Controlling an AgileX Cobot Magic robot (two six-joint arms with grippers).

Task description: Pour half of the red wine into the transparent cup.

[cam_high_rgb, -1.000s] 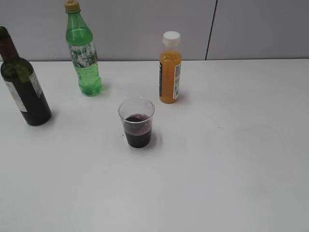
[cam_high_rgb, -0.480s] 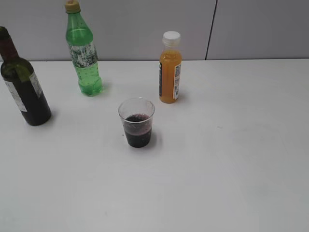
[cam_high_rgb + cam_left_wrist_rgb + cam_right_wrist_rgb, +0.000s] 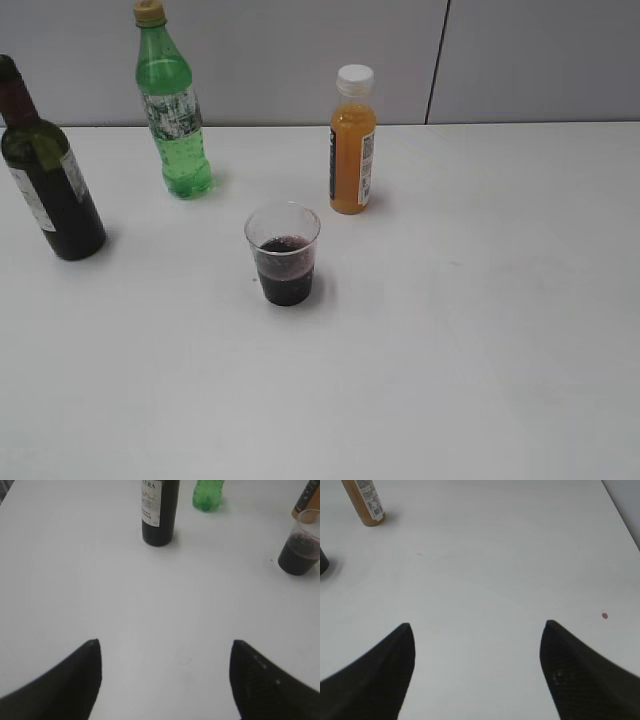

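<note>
Both grippers spread wide and empty. Left gripper (image 3: pixel 165 680): two dark fingertips low in the left wrist view, bare white table (image 3: pixel 150 605) between them, nothing clamped. Right gripper (image 3: pixel 477 670): same stance in the right wrist view, fingers far apart over bare tabletop, nothing held.

Wine bottle (image 3: pixel 45 170) upright at the far left of the exterior view, long axis vertical, neck with maroon foil pointing up, base flat on the table. Seen from the left wrist, standing well ahead of the open fingers, slightly left of centre line, well apart from them. White label on its side; only the letters "ERA" readable at the top edge of the wrist picture, smaller print below too blurred to read.

Transparent cup (image 3: pixel 283 254) upright near the middle of the table, mouth up, tapering to a narrower base, lower part filled with dark red wine (image 3: pixel 285 275). From the left wrist, ahead and far to the right, well apart from the gripper. From the right wrist, only a dark sliver at the left edge, not identifiable for certain.

Green soda bottle (image 3: pixel 172 105) upright behind and left of the cup, yellow cap, label print illegible. Orange juice bottle (image 3: pixel 353 145) upright behind and right of the cup, white cap, label text too small to read.
</note>
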